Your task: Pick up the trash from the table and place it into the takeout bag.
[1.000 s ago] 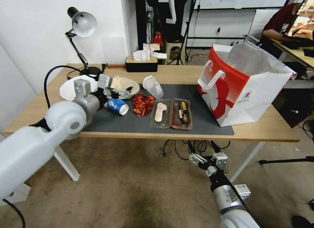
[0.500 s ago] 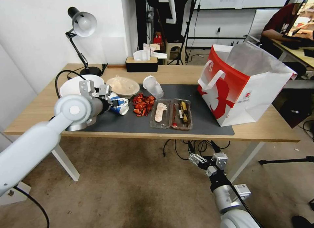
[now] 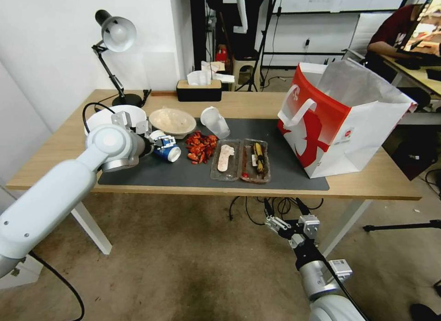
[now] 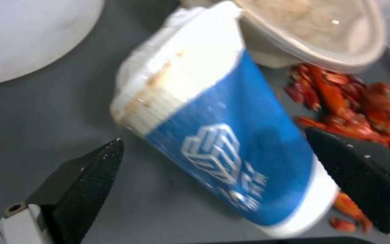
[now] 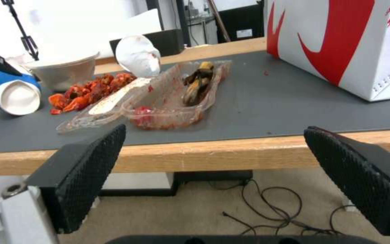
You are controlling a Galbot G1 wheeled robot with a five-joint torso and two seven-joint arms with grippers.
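On the dark grey mat [image 3: 193,174] of the light-wood tabletop [image 3: 367,178], the tipped blue-and-white paper cup [image 4: 217,135] is straddled by the left claw [image 4: 213,176], fingers apart. Below the tabletop edge, the right claw [image 5: 222,183] is held wide apart.

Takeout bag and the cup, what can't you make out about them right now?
- Bag contents: head view, its walls hide the inside.
- Bag top: right wrist view, cut off by the edge.
- Cup print: left wrist view, blurred.
- Left pincer on the cup: head view, partly behind the arm.
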